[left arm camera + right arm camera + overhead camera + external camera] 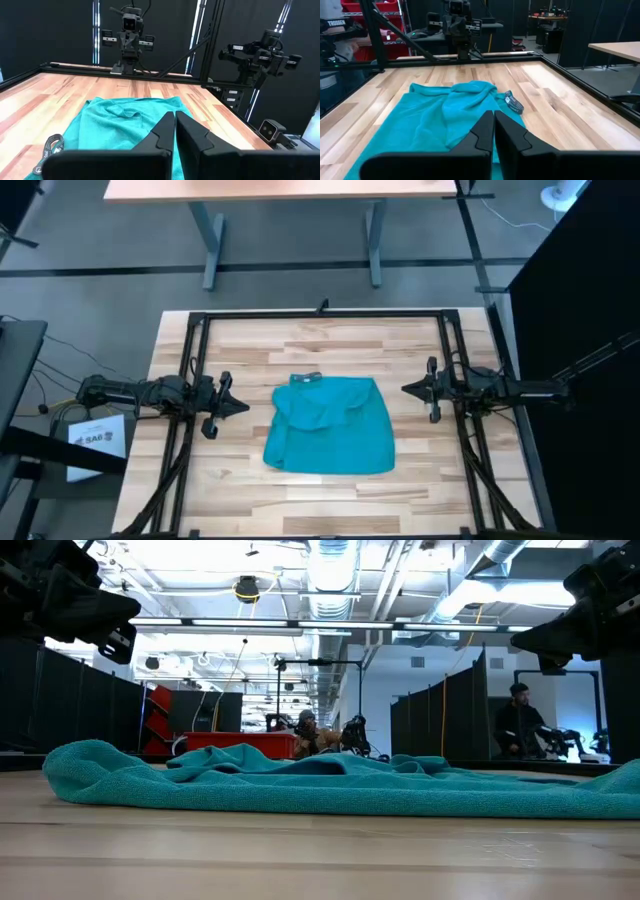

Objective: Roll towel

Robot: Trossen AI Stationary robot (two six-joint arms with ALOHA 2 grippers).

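Note:
The teal towel (330, 436) lies on the wooden table's middle, its far left part rumpled and folded over, with its grey tag (309, 378) at the far edge. It also shows in the low view (330, 785), the left wrist view (127, 117) and the right wrist view (440, 117). My left gripper (243, 406) hovers left of the towel, shut and empty. My right gripper (406, 389) hovers right of the towel, shut and empty. Both sit above the table, clear of the cloth.
A black frame (320, 315) runs around the table's working area. A white sheet of paper (97, 442) lies at the left, off the table. A person (520, 725) stands in the room beyond the table. Bare wood (330, 350) lies around the towel.

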